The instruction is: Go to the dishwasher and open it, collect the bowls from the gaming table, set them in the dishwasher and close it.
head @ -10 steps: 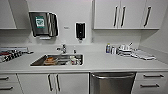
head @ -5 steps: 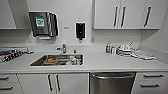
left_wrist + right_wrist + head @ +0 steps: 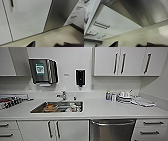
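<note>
Faced the closed dishwasher [image 3: 112, 130] under the table [image 3: 105, 110] beside the sink [image 3: 58, 107], positioned for opening; arms low near the floor [image 3: 56, 37]; jaws' state indiscernible.

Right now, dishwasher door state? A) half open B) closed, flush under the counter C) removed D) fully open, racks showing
B: in the head view the dishwasher shows its steel front upright under the countertop, bar handle at the top edge, no dark interior visible.
</note>
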Robot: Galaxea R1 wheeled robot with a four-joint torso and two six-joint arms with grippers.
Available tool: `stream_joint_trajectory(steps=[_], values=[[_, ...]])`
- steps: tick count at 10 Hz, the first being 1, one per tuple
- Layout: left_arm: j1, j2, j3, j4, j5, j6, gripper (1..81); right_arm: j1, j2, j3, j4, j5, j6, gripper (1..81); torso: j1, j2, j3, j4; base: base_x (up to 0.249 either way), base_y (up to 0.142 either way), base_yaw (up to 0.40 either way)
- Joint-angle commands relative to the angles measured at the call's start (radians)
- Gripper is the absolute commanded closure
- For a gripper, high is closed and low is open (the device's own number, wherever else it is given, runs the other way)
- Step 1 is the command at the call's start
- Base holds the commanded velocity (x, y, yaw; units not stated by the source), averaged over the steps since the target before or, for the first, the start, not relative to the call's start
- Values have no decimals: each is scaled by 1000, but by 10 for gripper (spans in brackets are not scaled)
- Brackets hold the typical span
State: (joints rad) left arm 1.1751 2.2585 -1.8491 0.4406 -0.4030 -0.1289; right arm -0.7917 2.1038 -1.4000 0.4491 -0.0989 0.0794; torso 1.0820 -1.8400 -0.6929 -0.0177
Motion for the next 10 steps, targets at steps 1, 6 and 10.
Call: stream_joint_trajectory(steps=[1,6,10], values=[[-102,-36,-4,3,0,3,10,232,-17,6,161,-81,11,10,0,0,0,0,0,0,0],[-100,-25,-36,-10,-2,-8,10,307,113,-120,157,-154,59,10,0,0,0,0,0,0,0],[-100,-26,-36,-16,0,-17,10,341,116,-128,158,-209,62,10,0,0,-1,0,0,0,0]])
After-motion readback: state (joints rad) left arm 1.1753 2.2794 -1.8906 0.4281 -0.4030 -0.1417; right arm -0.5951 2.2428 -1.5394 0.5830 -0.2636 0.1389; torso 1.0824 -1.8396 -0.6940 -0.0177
